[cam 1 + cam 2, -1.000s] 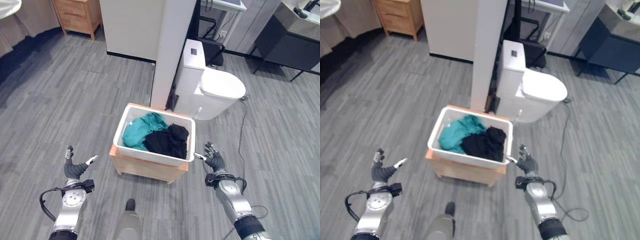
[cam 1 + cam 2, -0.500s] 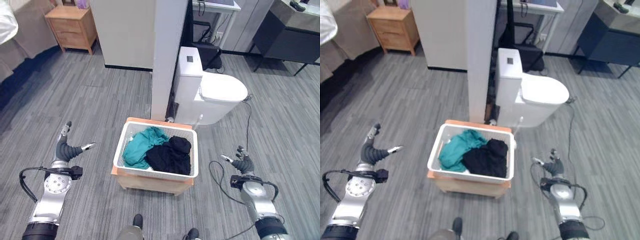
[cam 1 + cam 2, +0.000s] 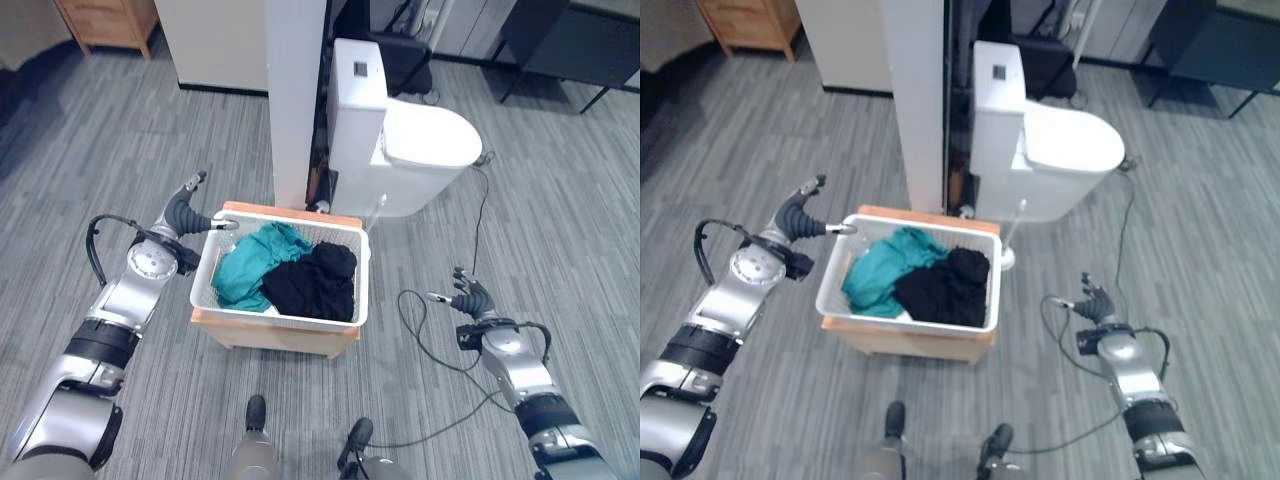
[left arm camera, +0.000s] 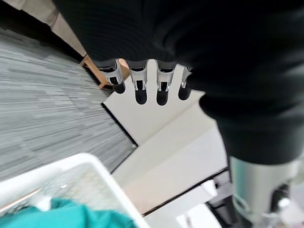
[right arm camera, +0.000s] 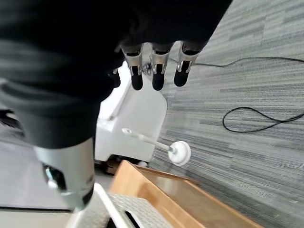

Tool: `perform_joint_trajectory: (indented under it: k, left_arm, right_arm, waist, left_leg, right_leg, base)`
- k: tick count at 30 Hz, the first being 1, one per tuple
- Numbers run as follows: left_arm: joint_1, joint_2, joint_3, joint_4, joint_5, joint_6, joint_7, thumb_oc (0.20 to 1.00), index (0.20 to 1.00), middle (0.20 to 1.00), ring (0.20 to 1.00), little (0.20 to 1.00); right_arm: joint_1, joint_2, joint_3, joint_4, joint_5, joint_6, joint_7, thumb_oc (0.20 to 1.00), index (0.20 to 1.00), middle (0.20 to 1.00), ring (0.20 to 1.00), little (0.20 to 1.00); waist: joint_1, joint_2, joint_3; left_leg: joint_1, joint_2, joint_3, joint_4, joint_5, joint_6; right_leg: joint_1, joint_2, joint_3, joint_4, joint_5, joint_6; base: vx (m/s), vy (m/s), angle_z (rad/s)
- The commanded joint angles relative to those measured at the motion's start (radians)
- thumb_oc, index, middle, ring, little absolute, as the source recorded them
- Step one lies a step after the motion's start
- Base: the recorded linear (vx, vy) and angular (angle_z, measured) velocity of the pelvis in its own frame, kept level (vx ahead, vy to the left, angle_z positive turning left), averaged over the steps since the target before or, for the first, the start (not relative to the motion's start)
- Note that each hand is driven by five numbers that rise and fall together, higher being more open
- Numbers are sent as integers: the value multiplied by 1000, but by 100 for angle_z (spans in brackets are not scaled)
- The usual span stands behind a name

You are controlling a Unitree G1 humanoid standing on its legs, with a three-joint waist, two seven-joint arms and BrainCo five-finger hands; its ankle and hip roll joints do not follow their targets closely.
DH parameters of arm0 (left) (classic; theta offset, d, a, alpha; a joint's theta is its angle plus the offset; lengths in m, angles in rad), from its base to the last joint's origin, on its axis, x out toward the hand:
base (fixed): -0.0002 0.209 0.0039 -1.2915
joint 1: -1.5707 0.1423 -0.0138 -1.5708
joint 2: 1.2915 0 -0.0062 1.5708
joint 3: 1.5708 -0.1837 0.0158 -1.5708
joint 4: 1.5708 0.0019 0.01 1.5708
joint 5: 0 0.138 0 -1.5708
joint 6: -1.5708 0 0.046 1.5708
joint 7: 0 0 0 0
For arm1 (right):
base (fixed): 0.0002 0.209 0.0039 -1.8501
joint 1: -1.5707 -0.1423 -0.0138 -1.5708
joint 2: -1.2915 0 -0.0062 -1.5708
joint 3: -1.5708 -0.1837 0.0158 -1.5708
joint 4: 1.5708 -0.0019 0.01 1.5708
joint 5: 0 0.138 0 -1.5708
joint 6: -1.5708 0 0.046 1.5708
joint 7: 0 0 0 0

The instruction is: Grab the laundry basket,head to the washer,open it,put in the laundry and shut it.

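A white laundry basket (image 3: 272, 307) sits on a low wooden stand (image 3: 268, 334) on the grey floor. Inside lie a teal cloth (image 3: 243, 266) and a black cloth (image 3: 314, 281). My left hand (image 3: 183, 214) is at the basket's far left corner, fingers straight, thumb reaching to the rim. The left wrist view has those fingers (image 4: 141, 85) above the basket's rim (image 4: 93, 163) and the teal cloth (image 4: 66, 213). My right hand (image 3: 467, 298) hovers open over the floor, well to the right of the basket. Its fingers (image 5: 153, 71) point past the stand (image 5: 161, 192).
A white toilet (image 3: 400, 150) and a white pillar (image 3: 295, 90) stand just behind the basket. A toilet brush (image 3: 1008, 245) leans by the basket's far right corner. A wooden nightstand (image 3: 105, 20) is at the far left, a dark cabinet (image 3: 570, 40) at the far right.
The view has shifted. My left hand has come in from the open floor to the basket's left far corner. My right hand, by the right rim a second ago, is now farther right.
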Motion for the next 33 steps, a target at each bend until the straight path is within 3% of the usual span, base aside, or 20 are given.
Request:
perform_joint_trajectory:
  k: [1, 11, 15, 18, 26, 33]
  left_arm:
    - [-102, 9, -11, 85, 3, 5, 50, 1000, 1000, 1000, 1000, 1000]
    - [-251, -42, -99, 244, -15, 36, 96, 1000, 1000, 1000, 1000, 1000]
    - [-334, -50, -125, 333, 59, 29, 162, 1000, 1000, 1000, 1000, 1000]
    - [-398, -39, -149, 367, 245, 8, 254, 1000, 1000, 1000, 1000, 1000]
    - [-304, -42, -36, 304, 280, 38, 351, 1000, 1000, 1000, 1000, 1000]
    - [-238, -53, 4, 321, 218, 55, 344, 1000, 1000, 1000, 1000, 1000]
  right_arm:
    - [-93, -65, 3, -27, -71, 10, -35, 1000, 1000, 1000, 1000, 1000]
    - [-242, -45, 71, 58, -33, 26, -67, 1000, 1000, 1000, 1000, 1000]
    - [-265, -36, 95, 52, -22, 14, -76, 1000, 1000, 1000, 1000, 1000]
    - [-263, -16, 106, 32, -22, -25, -99, 1000, 1000, 1000, 1000, 1000]
    - [-274, 12, 111, 21, -27, -32, -136, 1000, 1000, 1000, 1000, 1000]
    - [-269, 7, 111, -3, -18, -14, -141, 1000, 1000, 1000, 1000, 1000]
  waist:
    - [30, 17, 40]
    - [27, 10, 120]
    - [22, 7, 145]
    - [14, 0, 164]
    - [21, 0, 180]
    - [24, 3, 180]
  left_leg:
    - [23, -6, -9, 2, -79, 39]
    - [-58, -4, -7, 16, -55, 32]
    - [-68, -5, -3, 2, -45, 29]
    - [-73, -4, -2, -7, -41, 25]
    - [-81, -3, 3, -10, -45, 21]
    - [-71, 4, -4, -15, -62, 14]
  right_leg:
    - [62, -106, 52, 28, -44, 111]
    - [-11, -108, 53, 28, -18, 111]
    - [-27, -110, 51, 29, -14, 111]
    - [-38, -110, 51, 28, -14, 113]
    - [-48, -111, 52, 29, -15, 111]
    - [-42, -107, 62, 34, -32, 120]
  base:
    - [-117, -2, -3]
    - [-76, 12, 1]
    - [-39, 7, 0]
    - [-14, -2, -1]
    - [8, -2, 0]
    - [21, -6, 0]
